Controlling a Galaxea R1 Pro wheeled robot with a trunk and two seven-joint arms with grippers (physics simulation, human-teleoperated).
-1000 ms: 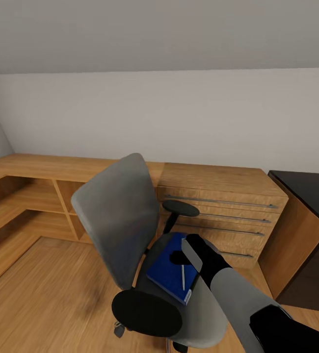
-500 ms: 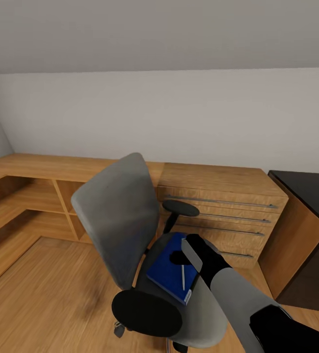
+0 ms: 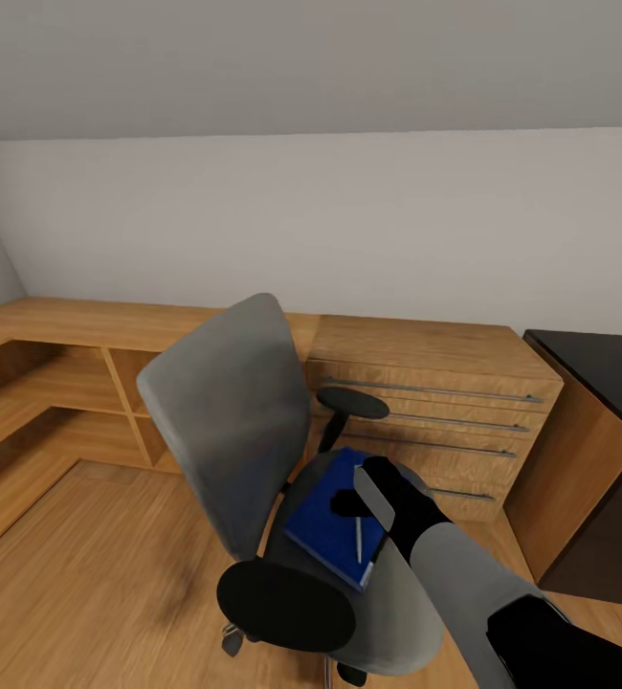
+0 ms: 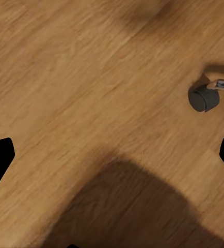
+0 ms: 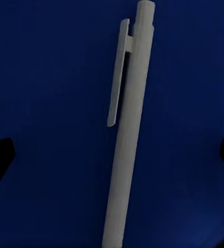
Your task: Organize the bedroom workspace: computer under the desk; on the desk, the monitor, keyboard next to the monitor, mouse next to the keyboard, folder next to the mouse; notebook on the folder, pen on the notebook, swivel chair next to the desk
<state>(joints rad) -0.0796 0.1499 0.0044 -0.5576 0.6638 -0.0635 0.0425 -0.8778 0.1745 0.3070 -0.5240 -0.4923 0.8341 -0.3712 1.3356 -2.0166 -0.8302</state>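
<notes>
Lower centre of the head view, the right gripper hovers spread wide over the pen lying loose on the blue folder, on the swivel chair seat. Closing off-centre could roll it away. The left gripper's fingertips sit parted above the wood floor.

Low oak shelving runs along the grey-white wall, open cubbies at left, and a drawer unit (long metal handles across its front) stands beside it on the wood floor.
</notes>
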